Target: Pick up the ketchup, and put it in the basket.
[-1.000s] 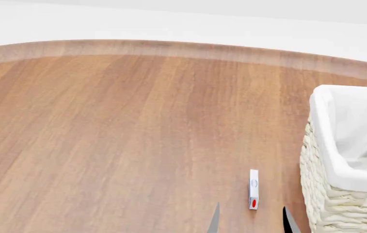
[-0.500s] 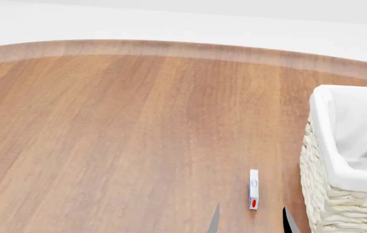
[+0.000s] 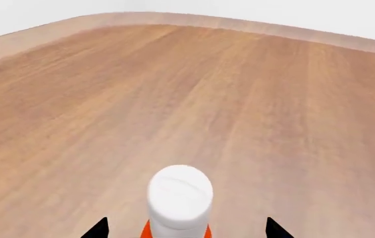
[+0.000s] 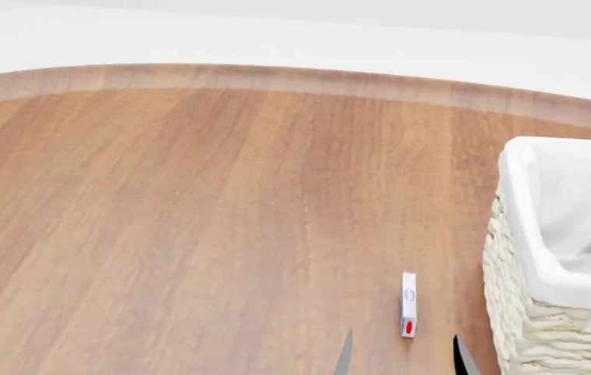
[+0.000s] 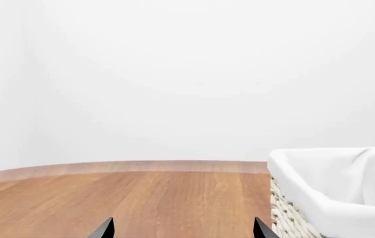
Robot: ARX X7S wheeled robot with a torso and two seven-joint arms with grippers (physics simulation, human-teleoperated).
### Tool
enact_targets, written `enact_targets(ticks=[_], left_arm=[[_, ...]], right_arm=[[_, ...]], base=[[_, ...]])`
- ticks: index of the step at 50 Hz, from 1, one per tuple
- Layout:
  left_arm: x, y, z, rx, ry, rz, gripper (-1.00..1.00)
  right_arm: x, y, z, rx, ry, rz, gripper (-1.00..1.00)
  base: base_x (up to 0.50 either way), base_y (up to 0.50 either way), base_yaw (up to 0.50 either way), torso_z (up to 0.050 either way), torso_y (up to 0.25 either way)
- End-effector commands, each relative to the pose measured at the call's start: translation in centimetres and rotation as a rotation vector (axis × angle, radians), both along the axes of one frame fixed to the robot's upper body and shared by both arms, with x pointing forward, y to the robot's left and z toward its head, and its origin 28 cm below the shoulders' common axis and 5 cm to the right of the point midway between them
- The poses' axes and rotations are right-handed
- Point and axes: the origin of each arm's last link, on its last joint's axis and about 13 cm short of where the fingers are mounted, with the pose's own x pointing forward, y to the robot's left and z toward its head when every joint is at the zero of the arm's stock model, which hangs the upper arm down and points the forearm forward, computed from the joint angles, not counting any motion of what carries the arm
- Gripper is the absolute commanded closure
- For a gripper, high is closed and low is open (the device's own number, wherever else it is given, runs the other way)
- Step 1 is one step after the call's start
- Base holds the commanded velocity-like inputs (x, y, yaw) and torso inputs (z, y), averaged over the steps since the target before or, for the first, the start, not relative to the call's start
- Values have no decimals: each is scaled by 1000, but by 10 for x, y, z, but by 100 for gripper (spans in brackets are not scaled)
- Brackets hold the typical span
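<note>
Left wrist view puts the ketchup (image 3: 180,198) upright on the surface (image 3: 253,109) between my left end effector's (image 3: 182,229) spread-apart tips, not gripped, so lifting it into the basket (image 4: 545,258) remains.

Both end effectors (image 3: 186,230) (image 5: 183,230) with fingers spread wide.

ketchup (image 3: 179,198) body below frame edge
</note>
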Motion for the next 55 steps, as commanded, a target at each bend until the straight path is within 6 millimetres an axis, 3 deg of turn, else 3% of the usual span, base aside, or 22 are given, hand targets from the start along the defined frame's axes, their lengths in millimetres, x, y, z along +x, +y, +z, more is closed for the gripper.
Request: enact_targets(ticks=[1,21,40,55], left_arm=[[4,16,-13,49,26,-20,-100],[-1,24,-59,142,-151,-195,-100],[-9,30,-86,70,-215,-118,-100],[-3,30,-98,42,-258,-120,-100]], right_arm=[[3,-2,1,11,-20,-5,-100],[2,0,-1,7,-14,8,-100],[2,0,-1,8,-14,9,-100],[2,1,-1,8,-13,11,-100]], base=[[0,0,0,0,0],[0,0,0,0,0],[0,0,0,0,0],[0,0,0,0,0]])
